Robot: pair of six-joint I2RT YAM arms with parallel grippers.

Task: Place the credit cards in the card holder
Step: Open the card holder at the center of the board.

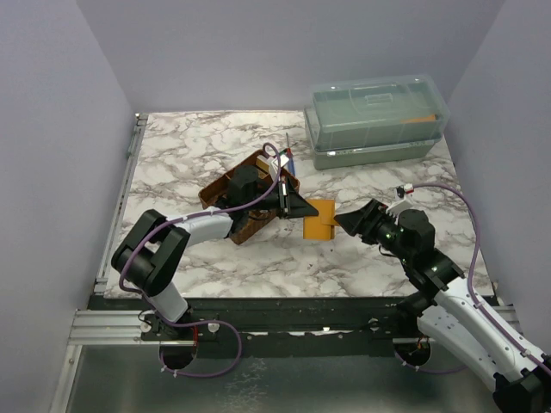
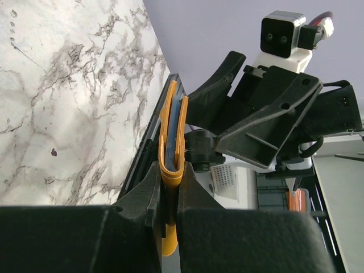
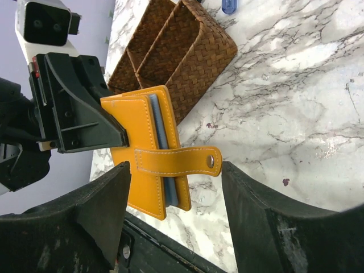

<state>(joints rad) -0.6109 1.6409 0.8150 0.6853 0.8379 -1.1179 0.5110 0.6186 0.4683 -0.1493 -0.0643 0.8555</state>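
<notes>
Left gripper is clamped on one long edge of the folded card holder, between the arms. Its long axis runs away from the bases, and its loose strap points off the opposite edge. Right gripper faces it close by, jaws apart. A woven tray stands to the left, under the left arm, with bare marble table to the right.

- card holder — one
- woven tray — one, brown, with compartments
- lidded plastic box — one
- left gripper, right gripper — two
</notes>
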